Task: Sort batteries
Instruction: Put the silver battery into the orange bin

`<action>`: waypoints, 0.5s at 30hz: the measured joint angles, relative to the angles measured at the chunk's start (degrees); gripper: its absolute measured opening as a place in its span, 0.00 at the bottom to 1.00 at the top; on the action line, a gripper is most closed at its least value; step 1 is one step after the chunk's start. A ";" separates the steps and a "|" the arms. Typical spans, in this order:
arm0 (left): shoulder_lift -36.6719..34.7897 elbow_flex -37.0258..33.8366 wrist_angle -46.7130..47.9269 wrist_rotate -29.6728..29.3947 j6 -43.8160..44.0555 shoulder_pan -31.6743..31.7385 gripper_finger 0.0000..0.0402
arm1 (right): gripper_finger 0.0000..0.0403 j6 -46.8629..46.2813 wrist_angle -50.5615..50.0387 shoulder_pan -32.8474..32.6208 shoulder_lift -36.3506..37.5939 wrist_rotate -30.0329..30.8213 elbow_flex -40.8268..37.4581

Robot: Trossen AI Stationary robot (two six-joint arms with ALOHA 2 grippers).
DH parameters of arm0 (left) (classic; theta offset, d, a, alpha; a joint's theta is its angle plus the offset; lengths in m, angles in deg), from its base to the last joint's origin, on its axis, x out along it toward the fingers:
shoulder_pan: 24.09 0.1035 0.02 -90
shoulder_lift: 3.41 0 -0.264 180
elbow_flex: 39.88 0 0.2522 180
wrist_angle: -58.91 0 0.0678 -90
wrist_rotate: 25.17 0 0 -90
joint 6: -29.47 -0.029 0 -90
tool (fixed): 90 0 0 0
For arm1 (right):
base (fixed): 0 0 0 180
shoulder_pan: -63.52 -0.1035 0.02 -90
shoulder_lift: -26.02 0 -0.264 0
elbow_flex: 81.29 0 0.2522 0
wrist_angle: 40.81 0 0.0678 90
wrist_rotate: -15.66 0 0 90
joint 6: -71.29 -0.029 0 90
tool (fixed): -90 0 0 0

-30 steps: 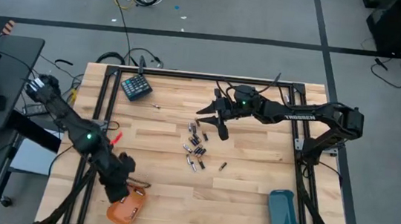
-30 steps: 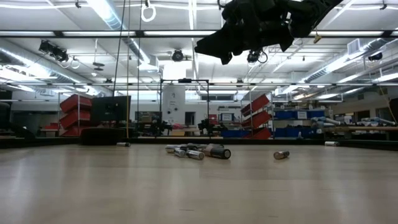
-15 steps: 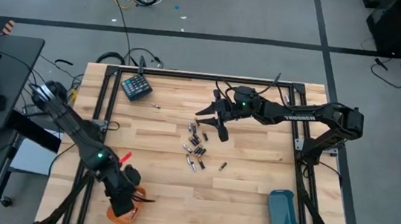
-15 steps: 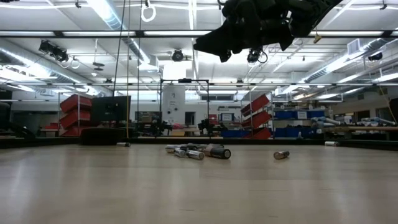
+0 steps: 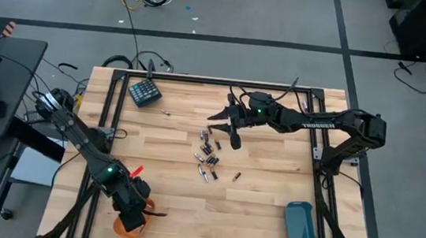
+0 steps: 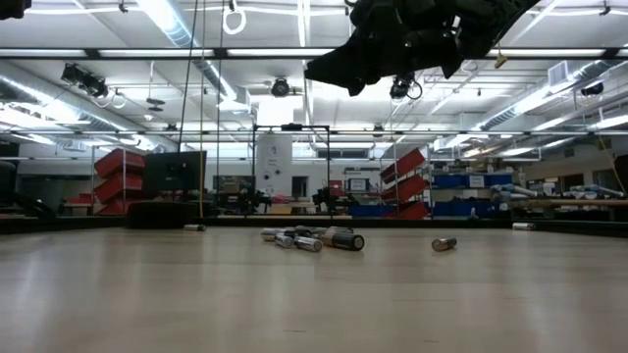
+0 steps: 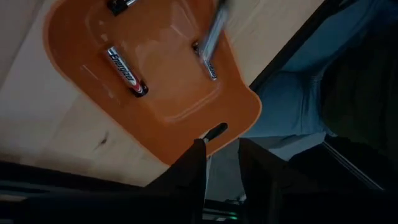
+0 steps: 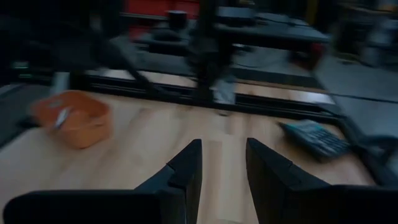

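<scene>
Since a second ago, your left gripper (image 7: 222, 163) is sitting over the orange plastic tray (image 7: 87, 115), fingers parted, small cylindrical batteries (image 7: 126, 71) lying inside; your right gripper (image 5: 226, 130) is hovering unclenched above the loose pile.

Wooden table (image 5: 268, 196); batteries (image 5: 207, 160), orange tray (image 5: 124, 227), blue tray (image 5: 300, 223), perhaps keypad (image 5: 144, 92)
</scene>
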 joint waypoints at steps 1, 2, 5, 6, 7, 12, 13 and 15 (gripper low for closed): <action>-0.09 0.00 0.01 -0.03 -0.57 0.00 0.24 | 0.27 -0.01 -0.02 -0.02 0.00 2.51 0.00; -0.34 0.00 0.11 -0.75 -1.39 0.00 0.24 | 0.27 0.02 -0.02 0.00 0.00 5.14 0.02; -1.52 0.00 0.45 -7.90 -4.93 0.02 0.24 | 0.27 -0.06 0.12 0.12 -0.02 10.81 0.07; -1.97 0.00 0.94 -11.07 -6.39 0.00 0.24 | 0.27 -0.35 -0.04 0.30 -0.03 11.44 0.40; -2.38 0.00 1.83 -14.10 -7.58 0.02 0.23 | 0.27 -0.92 -0.17 0.45 -0.07 11.86 0.99; -4.26 -0.04 8.56 -23.98 -10.74 -0.08 0.23 | 0.27 -1.14 -3.45 0.53 -0.04 11.91 4.74; -4.66 -0.04 9.59 -26.82 -11.77 -0.09 0.23 | 0.27 -1.14 -4.42 0.42 -0.07 11.91 5.57; -5.44 -0.04 11.85 -33.15 -14.29 -0.33 0.23 | 0.27 -0.96 -6.11 0.07 -0.07 11.91 7.40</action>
